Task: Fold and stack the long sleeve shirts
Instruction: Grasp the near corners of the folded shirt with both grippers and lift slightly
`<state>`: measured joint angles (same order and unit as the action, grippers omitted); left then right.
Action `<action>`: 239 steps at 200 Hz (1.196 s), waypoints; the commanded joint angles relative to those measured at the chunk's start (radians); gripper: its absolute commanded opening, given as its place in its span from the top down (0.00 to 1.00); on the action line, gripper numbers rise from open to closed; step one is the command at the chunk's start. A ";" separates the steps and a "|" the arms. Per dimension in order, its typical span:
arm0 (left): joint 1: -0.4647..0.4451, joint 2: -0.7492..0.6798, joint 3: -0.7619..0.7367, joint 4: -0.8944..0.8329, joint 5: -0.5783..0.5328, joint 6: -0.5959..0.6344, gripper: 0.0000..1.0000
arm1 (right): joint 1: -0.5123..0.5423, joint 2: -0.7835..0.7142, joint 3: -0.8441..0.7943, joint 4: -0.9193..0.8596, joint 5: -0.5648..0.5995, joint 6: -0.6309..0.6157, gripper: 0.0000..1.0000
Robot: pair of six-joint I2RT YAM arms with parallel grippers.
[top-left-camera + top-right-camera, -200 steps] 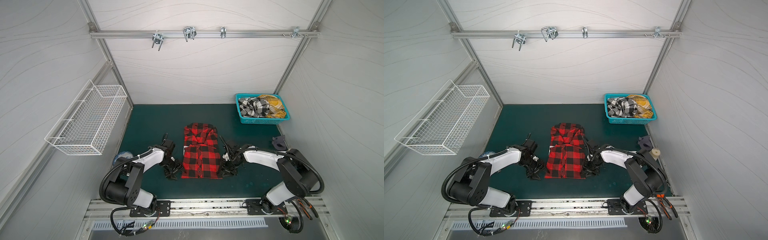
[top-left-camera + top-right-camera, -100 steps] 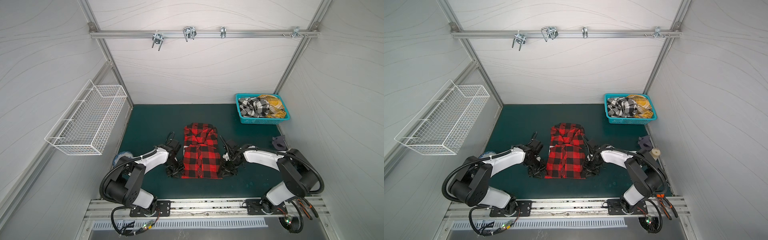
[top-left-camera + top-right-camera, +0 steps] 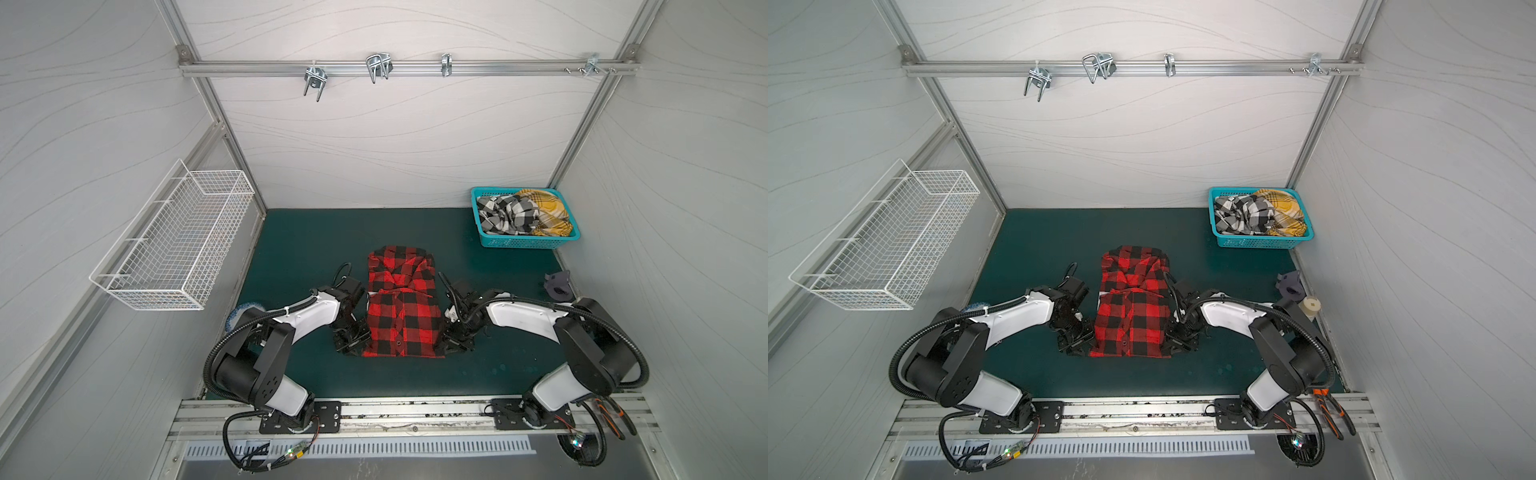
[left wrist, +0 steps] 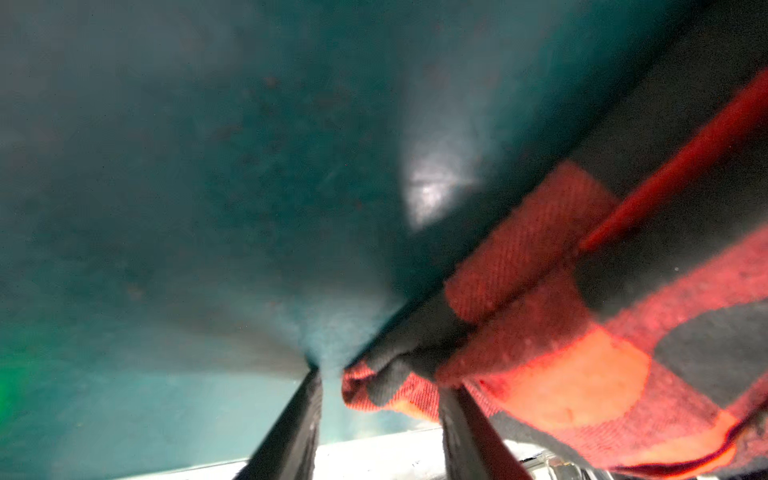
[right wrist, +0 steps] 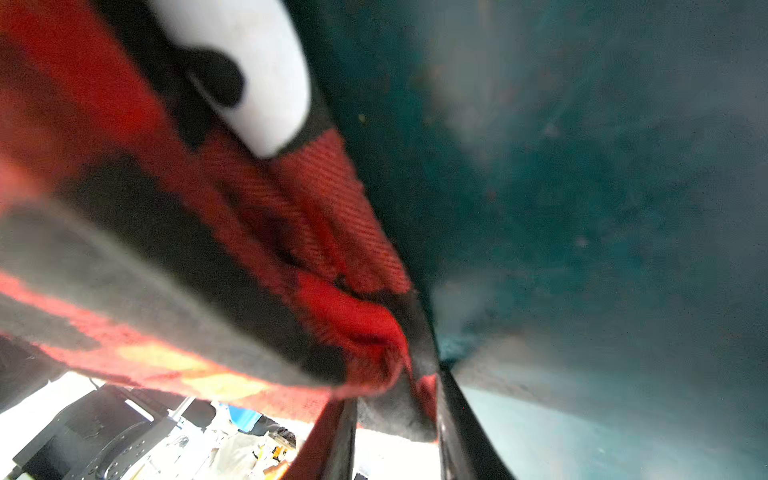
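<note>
A red-and-black check long sleeve shirt [image 3: 401,307] [image 3: 1131,316] lies folded lengthwise mid-mat in both top views. My left gripper [image 3: 351,347] [image 3: 1075,347] sits low at its near left corner. In the left wrist view that gripper [image 4: 380,384] is open: the shirt corner [image 4: 519,332] pokes between the fingers, with mat showing beside it. My right gripper [image 3: 451,347] [image 3: 1177,345] is at the near right corner. In the right wrist view it [image 5: 395,399] is partly open, with a fold of the shirt [image 5: 249,249] between its fingers. Black-and-white [image 3: 507,214] and mustard-yellow [image 3: 544,208] shirts lie crumpled in the basket.
The teal basket [image 3: 521,242] stands at the back right corner. A white wire basket [image 3: 174,245] hangs on the left wall. A dark grey scrap [image 3: 557,284] lies by the right wall, with a pale spool [image 3: 1310,307] beside it. Pliers [image 3: 615,415] rest on the front rail.
My left gripper has slid right to the shirt's near left corner and its fingers have narrowed. The right gripper has stayed at the right corner, closing slightly.
</note>
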<state>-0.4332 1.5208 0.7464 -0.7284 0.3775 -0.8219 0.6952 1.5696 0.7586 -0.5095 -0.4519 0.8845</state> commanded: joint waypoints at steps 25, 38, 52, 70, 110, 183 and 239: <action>-0.012 0.094 0.045 0.233 -0.006 0.019 0.64 | -0.026 0.055 0.008 0.003 0.011 0.005 0.74; -0.012 0.105 0.042 0.254 0.020 0.008 0.67 | -0.024 0.065 0.012 0.004 0.007 0.004 0.76; -0.011 0.113 0.036 0.281 0.055 -0.009 0.73 | -0.026 0.068 0.010 0.007 0.005 0.005 0.78; -0.012 0.111 0.031 0.308 0.086 -0.020 0.83 | -0.025 0.061 0.009 0.006 0.002 0.005 0.79; -0.012 0.033 0.056 0.232 0.052 -0.021 1.00 | -0.029 0.025 0.001 -0.019 0.003 0.007 0.83; -0.012 -0.088 -0.033 0.200 0.101 -0.078 1.00 | -0.079 -0.138 -0.004 -0.190 0.078 -0.019 0.41; -0.013 -0.102 -0.079 0.244 0.133 -0.108 1.00 | -0.050 -0.146 -0.114 -0.078 0.001 0.093 0.50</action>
<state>-0.4416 1.4391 0.6682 -0.5064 0.4911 -0.9112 0.6224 1.3933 0.6746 -0.6193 -0.4294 0.9100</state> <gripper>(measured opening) 0.047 0.531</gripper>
